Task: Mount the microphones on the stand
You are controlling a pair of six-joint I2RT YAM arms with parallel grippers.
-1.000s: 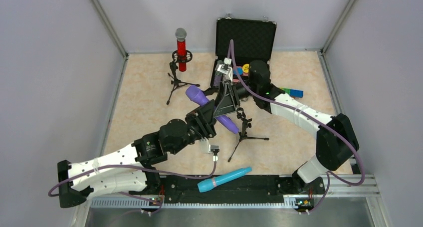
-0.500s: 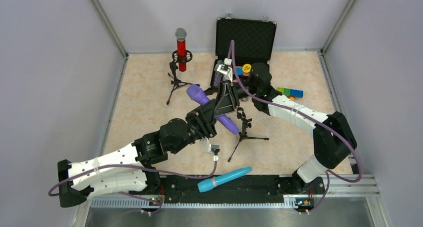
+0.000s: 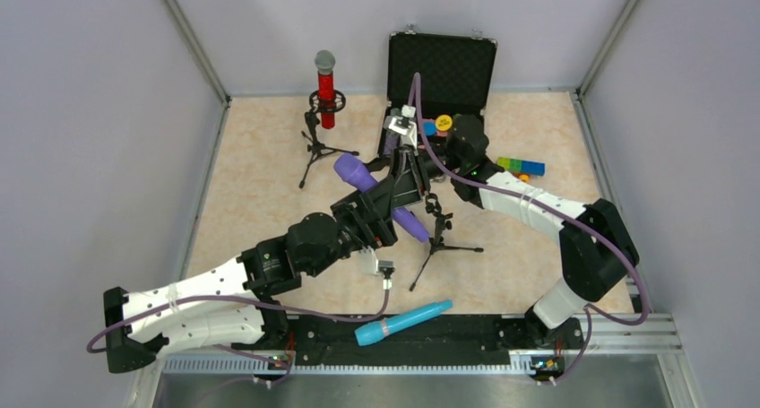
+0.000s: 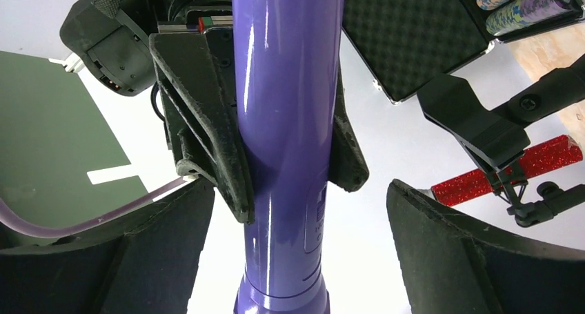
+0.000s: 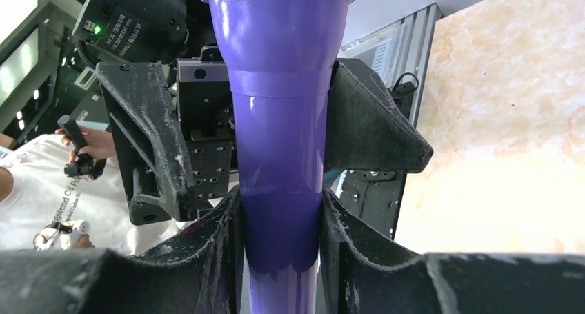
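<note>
The purple microphone (image 3: 387, 200) hangs tilted above the table between both arms. My right gripper (image 3: 403, 186) is shut on its handle; in the right wrist view the pads (image 5: 214, 252) press both sides of the purple body (image 5: 279, 155). My left gripper (image 3: 375, 216) stands open around the same microphone (image 4: 286, 121), its fingers (image 4: 145, 259) well clear of it. The red microphone (image 3: 325, 90) sits upright in the far stand (image 3: 315, 148). A second stand (image 3: 439, 233) is beside the grippers, without a microphone. The turquoise microphone (image 3: 403, 322) lies near the front edge.
An open black case (image 3: 441, 72) stands at the back with small items in it. Coloured blocks (image 3: 522, 166) lie to the right of it. The black rail (image 3: 466, 336) with the arm bases runs along the near edge. Grey walls enclose the table.
My left gripper has opened and let go of the purple microphone. My right gripper closed on it during the last second. The microphone has hardly moved.
</note>
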